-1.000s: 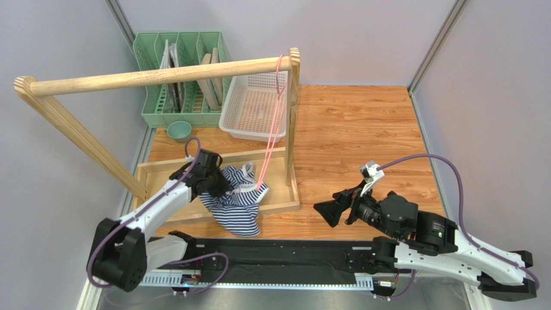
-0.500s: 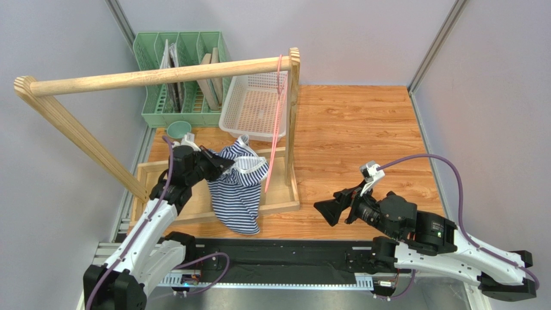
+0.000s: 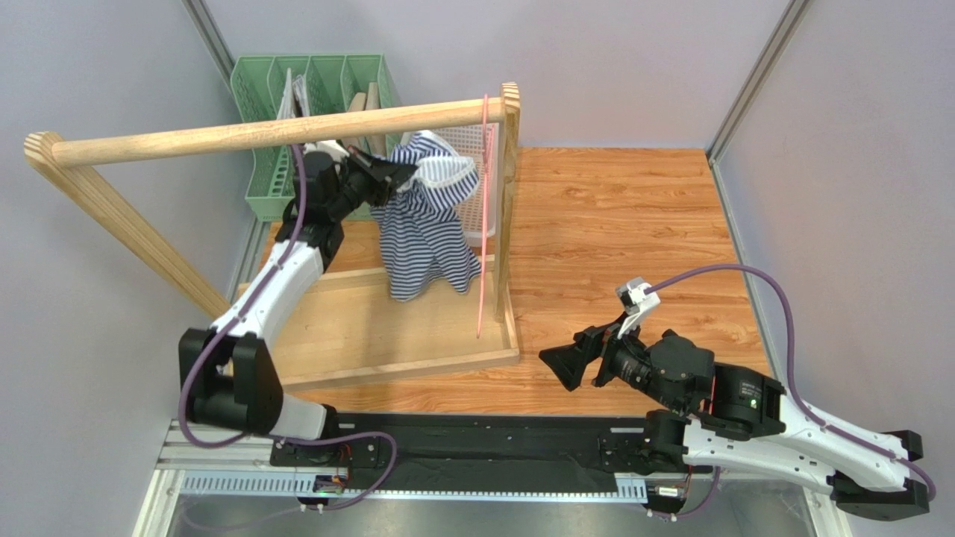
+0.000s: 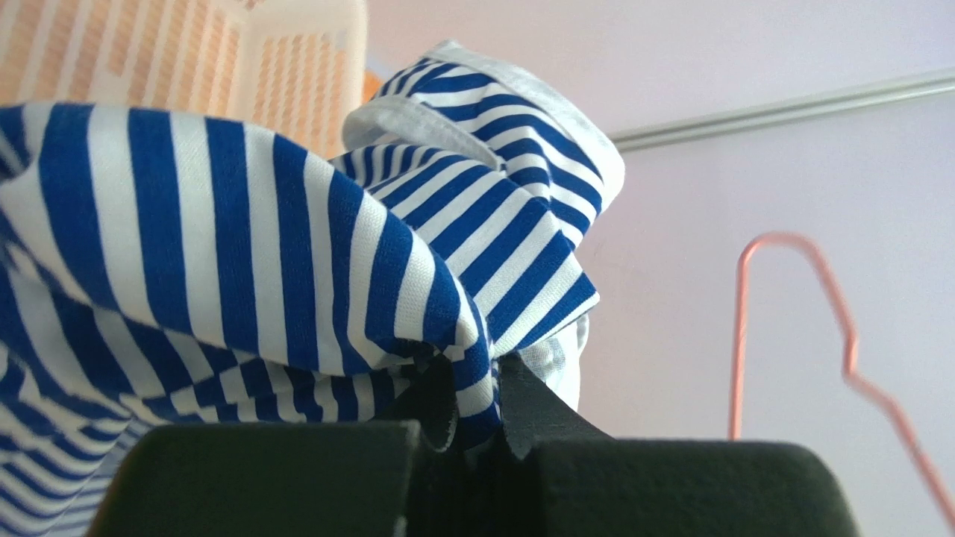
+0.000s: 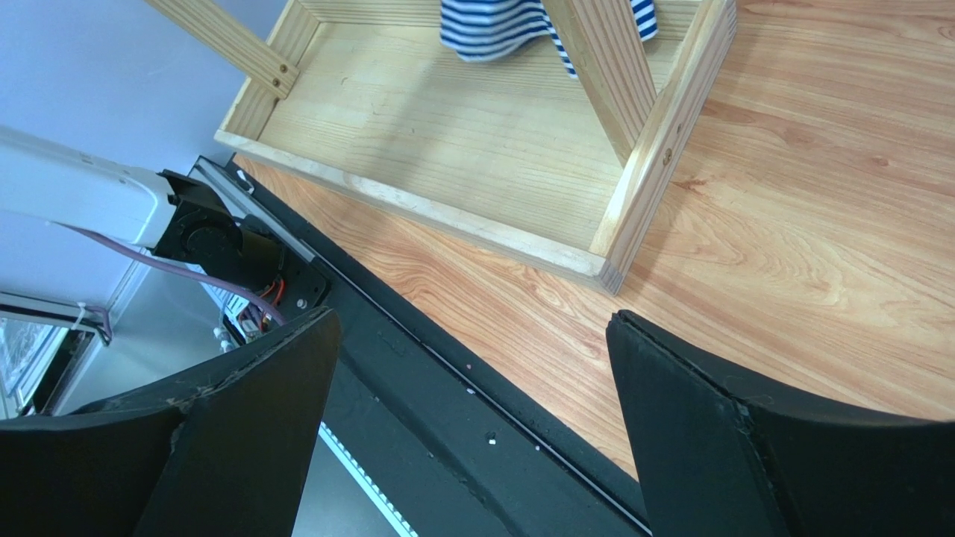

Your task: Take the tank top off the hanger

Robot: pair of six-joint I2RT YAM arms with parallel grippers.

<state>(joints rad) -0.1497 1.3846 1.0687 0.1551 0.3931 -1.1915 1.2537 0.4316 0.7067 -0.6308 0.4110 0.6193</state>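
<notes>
Counts first: you see two grippers, one tank top (image 3: 426, 229), one hanger (image 3: 481, 291), one wooden rail (image 3: 269, 131), one wooden tray (image 3: 370, 336) and one green slotted organiser (image 3: 269, 84). Your left gripper (image 3: 409, 170) is raised just under the rail and clenched on a bunched fold at the top of the striped tank top. The rest of the fabric hangs down and to the gripper's right, above the tray. The pink hanger hangs from the rail's right end, just beside the top. In the left wrist view its wire is bare and apart from the cloth. Your right gripper (image 3: 564, 366) is held high over the table with its jaws spread wide and nothing in them, well apart from the top.
</notes>
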